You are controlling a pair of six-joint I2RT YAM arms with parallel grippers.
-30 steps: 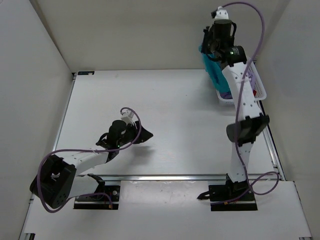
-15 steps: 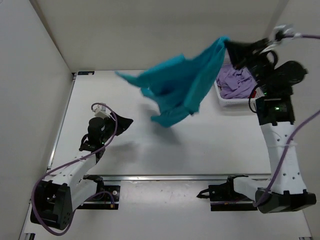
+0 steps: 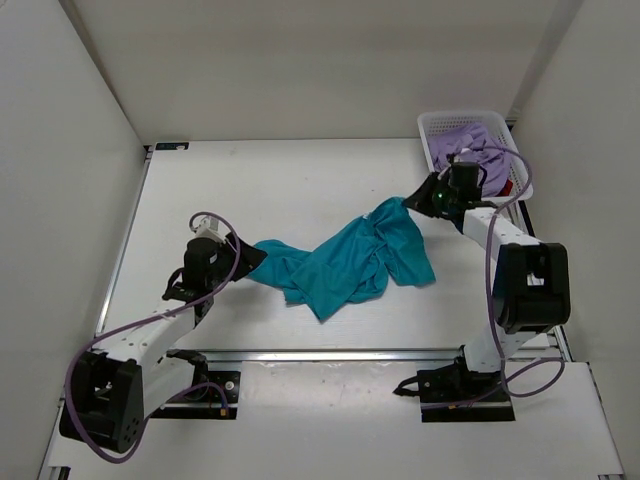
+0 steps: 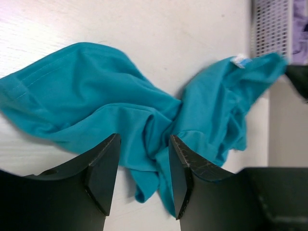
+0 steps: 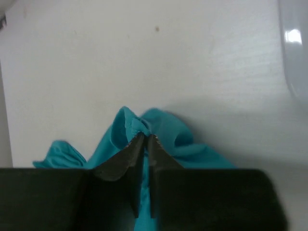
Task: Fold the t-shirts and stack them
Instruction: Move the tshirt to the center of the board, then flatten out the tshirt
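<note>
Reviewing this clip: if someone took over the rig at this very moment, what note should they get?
Left hand: open, poised over the left end of the teal t-shirt, not gripping it.
Right hand: shut on the teal t-shirt's far right edge, low over the table.
Teal t-shirt lies crumpled mid-table. The lavender t-shirt sits in the white basket at far right.
Done: teal t-shirt is out of the basket; nothing folded.
Left: spread and fold it, then the other shirts, then stack.

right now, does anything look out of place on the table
Only the teal t-shirt: it lies twisted and bunched across the table rather than flat, one end pinched in the right hand.
</note>
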